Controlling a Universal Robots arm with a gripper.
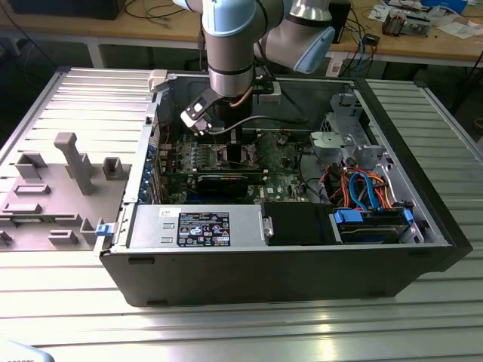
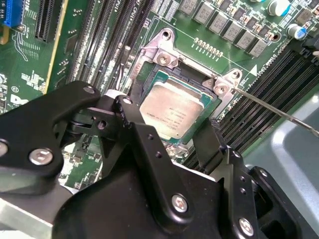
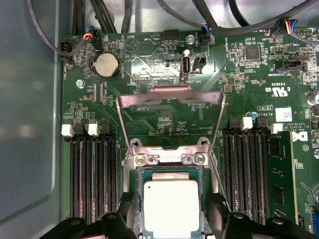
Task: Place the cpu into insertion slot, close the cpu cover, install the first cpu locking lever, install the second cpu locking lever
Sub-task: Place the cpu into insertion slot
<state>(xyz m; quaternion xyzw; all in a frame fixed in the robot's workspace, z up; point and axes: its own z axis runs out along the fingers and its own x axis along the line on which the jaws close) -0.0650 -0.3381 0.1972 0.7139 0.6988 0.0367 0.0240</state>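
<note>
Your gripper [image 3: 171, 200], spread wide, straddles the cpu [image 3: 172, 211], seemingly seated in the insertion slot [image 3: 169, 173]; cpu cover [image 3: 172, 95] tipped back for access.

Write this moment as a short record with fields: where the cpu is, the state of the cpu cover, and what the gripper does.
cpu: the cpu lies in the insertion slot, metal face up
cpu cover: the cpu cover is open, swung back from the slot
gripper: the gripper is open and straddles the cpu
setting: green board inside an open computer case
</note>
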